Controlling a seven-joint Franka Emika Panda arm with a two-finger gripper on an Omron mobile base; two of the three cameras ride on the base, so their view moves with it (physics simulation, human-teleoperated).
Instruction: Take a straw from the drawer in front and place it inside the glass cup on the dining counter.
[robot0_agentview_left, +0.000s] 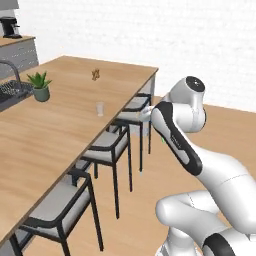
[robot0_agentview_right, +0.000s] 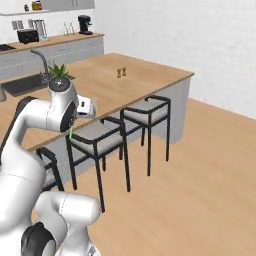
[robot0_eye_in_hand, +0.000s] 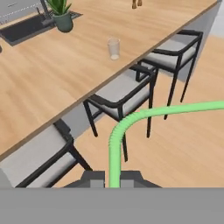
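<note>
My gripper (robot0_eye_in_hand: 112, 178) is closed on the straw (robot0_eye_in_hand: 114, 148), which bends away to the right. The long bent end may hit a chair (robot0_eye_in_hand: 124, 94) or miss the narrow glass cup (robot0_eye_in_hand: 113, 47), standing on the dining counter (robot0_eye_in_hand: 52, 83) near its edge. The hand view shows the straw running out of frame; the right base view shows just a green bit.

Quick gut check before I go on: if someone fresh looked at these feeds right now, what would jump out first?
The bright green straw fills the middle of the hand view, rising from between the closed jaws and bending off to the right. Beyond it the glass cup stands alone near the chair-side edge of the dining counter. The potted plant sits farther back beside the dark sink.
</note>
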